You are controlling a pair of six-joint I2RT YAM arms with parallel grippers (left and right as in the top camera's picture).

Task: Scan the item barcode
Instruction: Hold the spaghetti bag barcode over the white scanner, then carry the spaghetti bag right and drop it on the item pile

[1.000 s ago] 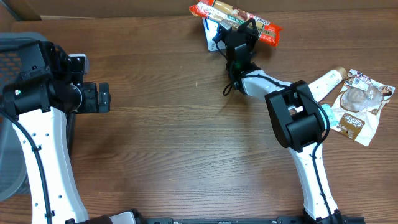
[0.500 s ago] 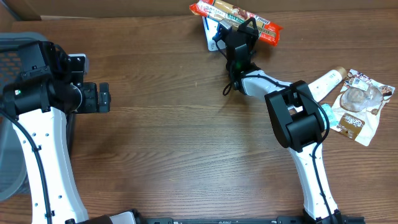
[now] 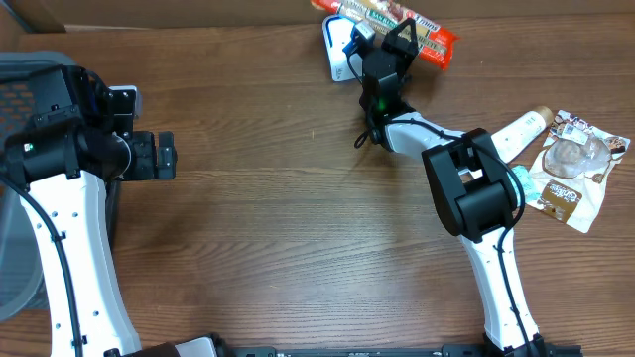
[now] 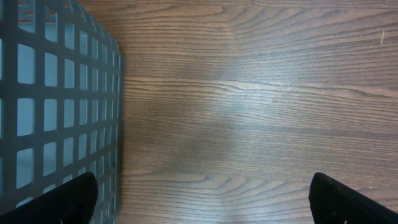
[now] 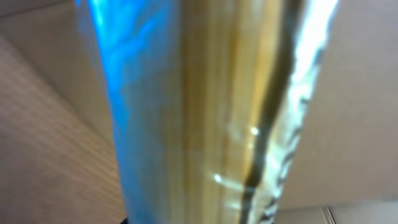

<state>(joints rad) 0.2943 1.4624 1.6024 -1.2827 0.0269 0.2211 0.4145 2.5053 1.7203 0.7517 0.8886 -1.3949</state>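
Carried farther toward the back of the table than it was half a second ago, your right gripper (image 3: 385, 38) has its jaws narrowed on the snack bar (image 3: 432, 40). The orange-red wrapper now lies slantwise across the far edge. In the right wrist view the wrapper fills the picture as a blur of gold, silver and blue, too close to read any print or barcode. A blue-and-white object (image 3: 335, 42) shows just beside the gripper and has stayed in place; it does not seem to be held. Your left gripper (image 3: 167, 156) has not moved. Its fingers stand wide apart with nothing between them, above bare wood next to the grey mesh basket (image 4: 56, 93). The table (image 3: 268, 228) is dark brown with a long horizontal grain. On its right side a pale tube (image 3: 523, 129) and a brown-and-white packet (image 3: 575, 169) lie just beside each other, as before. A cardboard panel (image 3: 198, 12) runs along the back.
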